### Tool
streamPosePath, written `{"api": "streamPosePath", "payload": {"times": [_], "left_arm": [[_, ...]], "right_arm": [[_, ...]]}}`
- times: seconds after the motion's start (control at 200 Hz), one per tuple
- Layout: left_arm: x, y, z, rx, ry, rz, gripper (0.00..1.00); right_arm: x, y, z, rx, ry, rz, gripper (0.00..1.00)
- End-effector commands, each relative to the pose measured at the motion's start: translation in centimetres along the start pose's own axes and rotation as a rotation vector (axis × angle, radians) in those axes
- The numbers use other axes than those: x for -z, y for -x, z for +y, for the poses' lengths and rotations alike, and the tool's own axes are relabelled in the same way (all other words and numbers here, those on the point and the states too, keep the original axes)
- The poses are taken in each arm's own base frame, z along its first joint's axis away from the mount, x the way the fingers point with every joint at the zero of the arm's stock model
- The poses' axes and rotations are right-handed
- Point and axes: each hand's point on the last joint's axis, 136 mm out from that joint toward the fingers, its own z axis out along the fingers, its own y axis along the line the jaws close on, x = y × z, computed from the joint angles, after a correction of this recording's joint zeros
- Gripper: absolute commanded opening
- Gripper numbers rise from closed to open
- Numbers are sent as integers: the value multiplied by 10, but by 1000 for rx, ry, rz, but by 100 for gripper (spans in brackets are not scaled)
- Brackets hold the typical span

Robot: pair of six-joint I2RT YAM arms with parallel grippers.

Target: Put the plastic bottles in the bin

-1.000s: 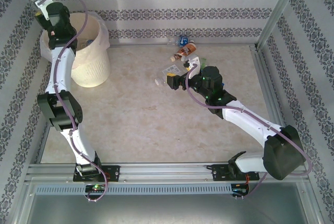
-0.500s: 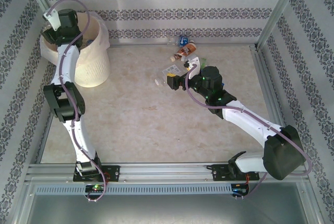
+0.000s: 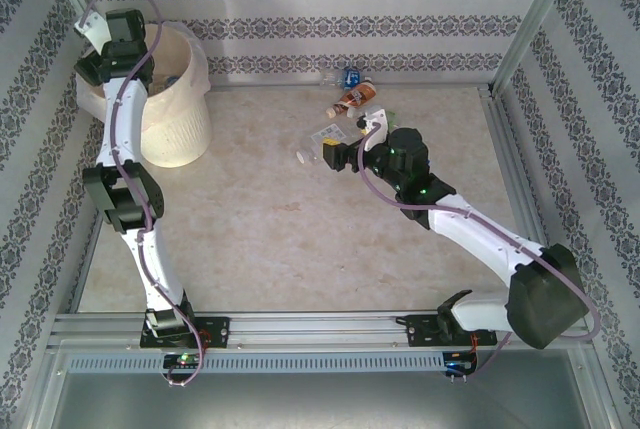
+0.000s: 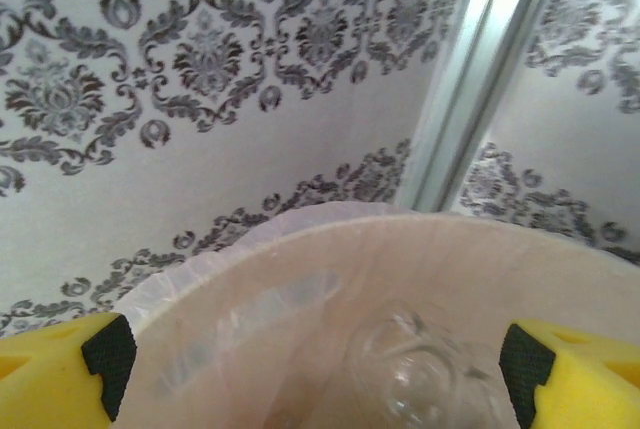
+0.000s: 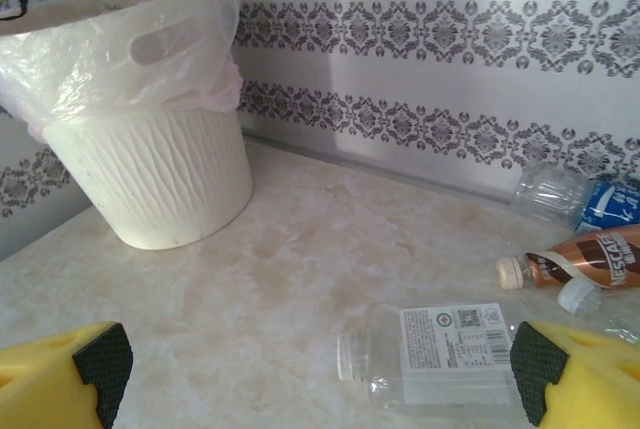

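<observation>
- moved since a second ago: left arm [image 3: 120, 129], elbow drawn in from the side wall and wrist turned above the bin [image 3: 175, 109]; right arm [image 3: 470, 229] nearly as it was.
- left gripper [image 4: 315, 374]: over the bin's mouth, yellow fingers [image 4: 50, 369] with black pads spread wide, released, nothing between the pads.
- clear bottle [image 4: 410, 369], one: inside the bin, below the spread left jaws, touching neither pad.
- bin, cream-white, ribbed wall, side handle hole: stands at the far left of the table [image 3: 260, 219], close to the patterned wall [image 3: 330, 24] and the aluminium post [image 4: 480, 79].
- bag liner [image 5: 110, 49], translucent: folded out over the bin's rim.
- right gripper [image 5: 315, 374]: high over the table, well apart from the bin, jaws fully spread, gripping nothing.
- white-labelled clear bottle [image 5: 440, 354]: on its side on the table, neck toward the bin, its base end just beside the finger at the right edge of the right wrist view; whether they touch cannot be told.
- brown nescafé bottle [image 5: 585, 261], cream cap: on its side, just beyond the white-labelled one.
- blue-labelled bottle [image 5: 580, 201]: on its side, farther back, by the foot of the far wall.
</observation>
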Motion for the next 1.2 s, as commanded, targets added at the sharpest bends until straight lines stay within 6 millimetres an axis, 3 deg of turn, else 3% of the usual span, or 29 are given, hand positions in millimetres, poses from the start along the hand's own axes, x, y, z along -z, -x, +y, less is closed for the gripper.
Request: {"api": "streamPosePath", "payload": {"times": [0.0,0.285,0.535,0.759,0.919,1.084,1.194], "left_arm": [[46,37,-20,65,-167,-23,97],[123,43,-85,56,-488,-29,100],[189,18,-123,65,-736,0,100],[234,-12,-140,30,-885,56,100],[262,-41,-150,51,-1034,163,100],[273,-80,-146,62,-1083,305,100],[277,-98,-138,46,-1084,364,100]], "right_arm": [[13,7,-20,-71,-86,-37,98],[38,-11,-84,-259,-276,-6,98],[48,-49,-127,-325,-414,154,98],[50,-75,-149,-289,-486,295,98],[39,-89,-159,-188,-450,404,98],[14,-101,-168,-34,-354,593,98],[-1,-111,-186,57,-363,698,97]]}}
